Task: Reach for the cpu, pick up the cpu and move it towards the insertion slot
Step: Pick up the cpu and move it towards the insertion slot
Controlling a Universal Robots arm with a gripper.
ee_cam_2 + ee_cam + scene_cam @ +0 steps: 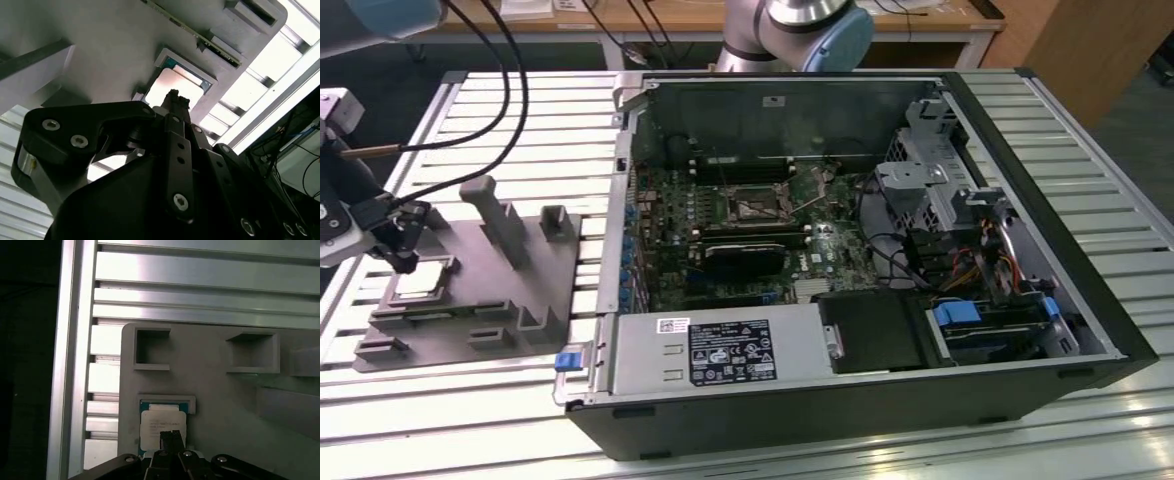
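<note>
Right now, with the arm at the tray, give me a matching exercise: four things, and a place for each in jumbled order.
1 cpu
2 insertion slot
3 gripper
4 grey tray

a on the slatted table beside the case
b in a tray recess
c on the motherboard inside the open case
d right over the cpu

Pairs: 1-b; 2-c; 3-d; 4-a

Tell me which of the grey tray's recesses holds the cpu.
The framed recess at the pincer tip: the cpu lies in it; the two square recesses farther off are empty.
</note>
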